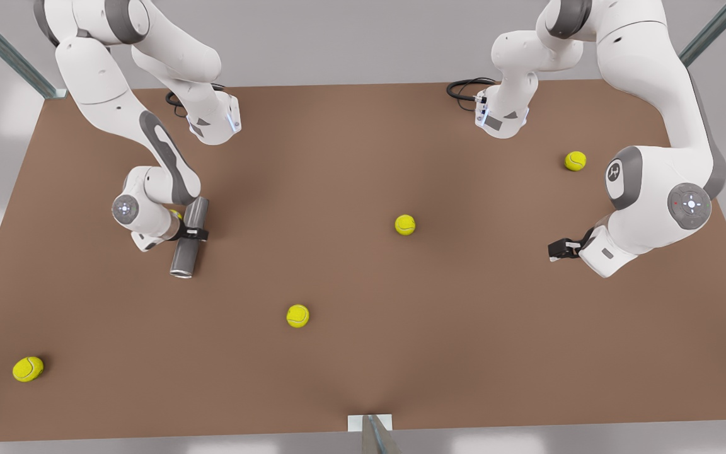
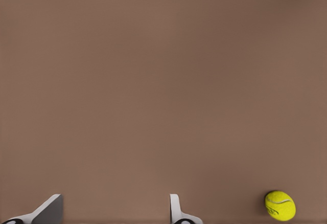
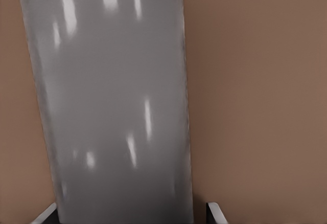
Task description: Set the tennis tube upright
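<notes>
The tennis tube (image 1: 188,238), a dark-grey metallic cylinder, lies on its side on the brown table (image 1: 363,353) at the front view's left, its lighter rim toward the near edge. My right gripper (image 1: 194,233) reaches down over its middle, one finger on each side. In the right wrist view the tennis tube (image 3: 115,111) runs between the fingertips (image 3: 214,213); a thin strip of table shows between one fingertip and the tube. The right gripper (image 3: 130,215) looks open. At the front view's right my left gripper (image 1: 557,250) waits, and my left gripper (image 2: 115,215) is open over bare table.
Several yellow tennis balls lie scattered: one at centre (image 1: 404,224), one nearer the front (image 1: 297,315), one at the front-left corner (image 1: 28,369), one at the back right (image 1: 575,161). A ball (image 2: 280,205) lies beside my right gripper. Cables (image 1: 467,88) sit at the arm bases.
</notes>
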Tool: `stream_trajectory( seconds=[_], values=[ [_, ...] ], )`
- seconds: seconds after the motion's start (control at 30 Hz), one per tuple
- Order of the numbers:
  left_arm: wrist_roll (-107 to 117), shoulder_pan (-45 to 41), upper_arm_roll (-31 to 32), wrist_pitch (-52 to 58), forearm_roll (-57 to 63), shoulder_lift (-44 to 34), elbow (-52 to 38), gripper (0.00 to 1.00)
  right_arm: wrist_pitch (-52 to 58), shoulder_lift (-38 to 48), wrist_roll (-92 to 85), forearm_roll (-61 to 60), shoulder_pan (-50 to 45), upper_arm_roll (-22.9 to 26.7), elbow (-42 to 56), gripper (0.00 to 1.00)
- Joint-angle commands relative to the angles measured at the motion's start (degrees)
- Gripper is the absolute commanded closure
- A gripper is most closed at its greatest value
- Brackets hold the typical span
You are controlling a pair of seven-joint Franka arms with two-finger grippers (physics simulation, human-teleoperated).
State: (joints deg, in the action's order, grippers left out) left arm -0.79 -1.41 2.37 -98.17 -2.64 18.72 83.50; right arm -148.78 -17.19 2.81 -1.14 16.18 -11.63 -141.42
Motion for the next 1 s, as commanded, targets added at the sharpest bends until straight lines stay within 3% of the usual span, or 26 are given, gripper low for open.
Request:
stream_trajectory(
  seconds=[0.0,0.17,0.23,0.27,0.97],
  values=[
    [0.00,0.00,0.00,0.00,0.00,0.08,0.09,0.00,-0.11,-0.13,0.00,0.00,0.17,0.03,-0.09,0.00],
    [0.00,0.00,0.00,0.09,0.00,0.00,0.00,0.00,-0.99,-0.83,-0.09,0.00,0.08,-0.06,-0.35,0.00],
    [0.00,0.00,0.00,0.09,0.00,0.00,0.00,0.00,-0.99,-0.66,-0.09,0.00,-0.10,-0.06,-0.35,0.24],
    [0.00,0.00,0.00,0.00,0.00,0.00,0.00,0.00,-0.99,-0.66,-0.09,-0.09,-0.10,-0.06,-0.35,0.26],
    [0.00,0.00,0.00,0.18,0.00,0.00,0.09,0.00,-0.46,0.22,-0.18,-0.09,-0.36,-0.14,-0.35,0.25]
  ],
)
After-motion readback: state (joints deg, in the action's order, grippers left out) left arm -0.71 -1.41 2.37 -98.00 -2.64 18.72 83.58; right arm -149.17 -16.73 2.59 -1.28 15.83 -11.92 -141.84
